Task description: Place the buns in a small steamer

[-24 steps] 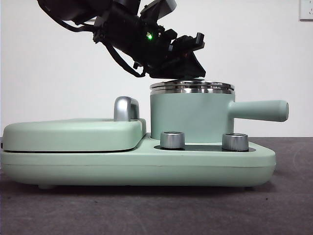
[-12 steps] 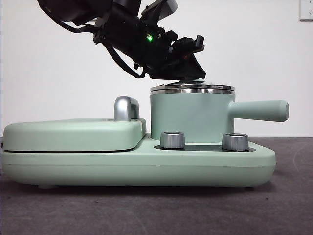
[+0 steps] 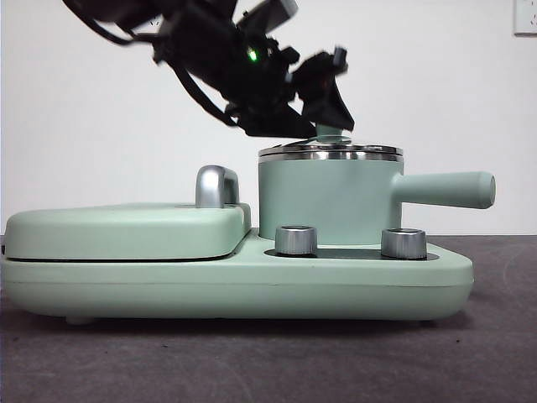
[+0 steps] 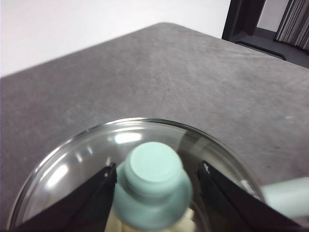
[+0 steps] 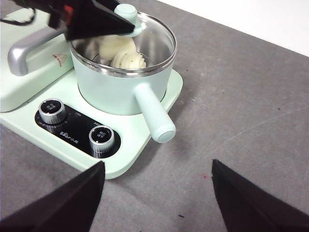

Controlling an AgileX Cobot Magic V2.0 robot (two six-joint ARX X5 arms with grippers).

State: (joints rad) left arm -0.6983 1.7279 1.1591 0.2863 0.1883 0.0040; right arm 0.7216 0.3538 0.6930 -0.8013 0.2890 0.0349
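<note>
The small steamer (image 3: 327,197) is a mint-green pot with a steel rim and a side handle (image 3: 445,190). Its glass lid (image 3: 330,152) sits on it. Through the lid in the right wrist view, both white buns lie inside the steamer (image 5: 120,92): the ridged one (image 5: 128,59) and the smooth one (image 5: 109,46). My left gripper (image 3: 329,117) is around the lid's green knob (image 3: 333,133). In the left wrist view the left gripper (image 4: 157,181) has its jaws open on either side of the knob (image 4: 153,169). My right gripper (image 5: 154,203) is open and empty, away over the table.
The steamer stands on a mint-green cooker base (image 3: 252,290) with two steel dials (image 3: 295,239) (image 3: 404,243). A flat hinged plate (image 3: 126,231) with a chrome handle (image 3: 216,186) lies to its left. The dark grey table (image 5: 241,96) stretches to the right.
My left gripper has opened its jaws, and the green knob now shows between its tips. The lid stays on the steamer.
</note>
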